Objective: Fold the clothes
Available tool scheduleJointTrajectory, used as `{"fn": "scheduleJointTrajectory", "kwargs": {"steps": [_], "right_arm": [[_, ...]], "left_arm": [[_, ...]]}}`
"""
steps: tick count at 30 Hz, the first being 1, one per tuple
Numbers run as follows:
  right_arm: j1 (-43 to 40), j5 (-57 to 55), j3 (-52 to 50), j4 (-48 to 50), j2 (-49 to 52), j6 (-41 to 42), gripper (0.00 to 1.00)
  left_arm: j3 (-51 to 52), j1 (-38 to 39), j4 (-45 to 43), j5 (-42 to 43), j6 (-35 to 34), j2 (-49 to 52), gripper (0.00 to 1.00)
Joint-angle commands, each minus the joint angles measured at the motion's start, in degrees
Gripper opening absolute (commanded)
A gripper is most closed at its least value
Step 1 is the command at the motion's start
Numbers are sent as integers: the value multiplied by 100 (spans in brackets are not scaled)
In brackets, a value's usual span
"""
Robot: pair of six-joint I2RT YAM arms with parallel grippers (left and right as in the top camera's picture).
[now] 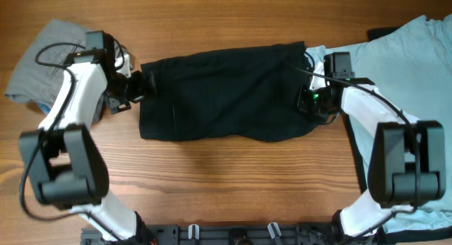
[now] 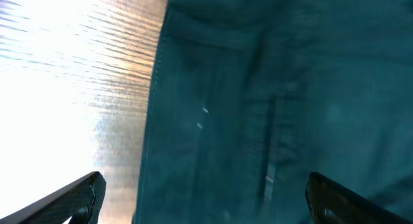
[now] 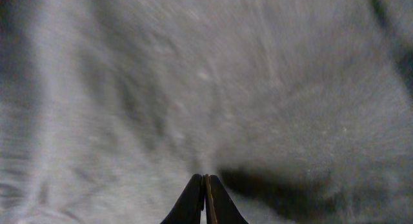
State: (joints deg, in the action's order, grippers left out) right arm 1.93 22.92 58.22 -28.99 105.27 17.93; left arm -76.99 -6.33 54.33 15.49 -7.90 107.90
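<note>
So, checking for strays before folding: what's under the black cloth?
The wooden table shows around the black cloth; the light blue T-shirt meets its right end. Whatever lies beneath is covered.

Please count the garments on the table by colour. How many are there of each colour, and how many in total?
Black garment: 1
Grey garment: 1
Light blue garment: 1
Total: 3

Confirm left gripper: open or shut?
Open. The left gripper has its fingers wide apart above the black cloth, clamping nothing.
</note>
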Motion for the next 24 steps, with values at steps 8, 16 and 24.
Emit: {"fn": "scheduleJointTrajectory", "kwargs": {"steps": [8, 16, 24], "right_arm": [[13, -22, -59, -26, 157, 24, 6], [13, -15, -59, -22, 157, 28, 6], [13, -15, 160, -337, -81, 22, 6]], "left_arm": [[15, 46, -472, 404, 640, 1318, 100], [17, 496, -916, 826, 772, 1803, 72], [-192, 326, -4, 70, 767, 1740, 4]]}}
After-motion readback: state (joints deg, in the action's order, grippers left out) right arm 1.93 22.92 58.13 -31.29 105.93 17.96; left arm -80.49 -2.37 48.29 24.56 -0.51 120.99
